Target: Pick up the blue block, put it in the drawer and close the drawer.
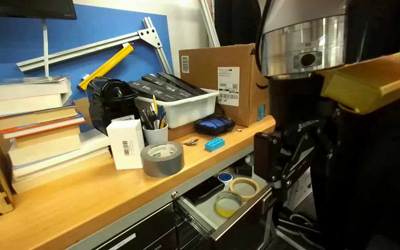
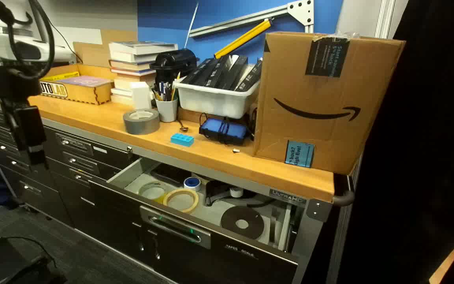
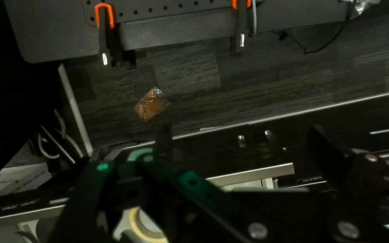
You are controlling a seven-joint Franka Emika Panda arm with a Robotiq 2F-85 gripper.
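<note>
Its fingers spread wide around nothing, the gripper (image 3: 245,138) would do best to rise clear of the drawer (image 1: 242,212), then descend squarely over the blue block (image 1: 215,144) on the bench (image 1: 116,187), just below-right of centre in an exterior view, to pinch its long sides.

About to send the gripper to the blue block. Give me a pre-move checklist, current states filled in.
1. Blue block on the bench top, studs up: ok.
2. Block apart from the grey tape roll: ok, a gap shows in both exterior views.
3. Drawer open to receive it: ok, pulled out.
4. Gripper open and empty: ok, jaws apart in the wrist view.
5. Gripper over the block: not ok, the wrist view shows no block.
6. Full path clear: cannot tell, the arm is cut off in both exterior views.
</note>
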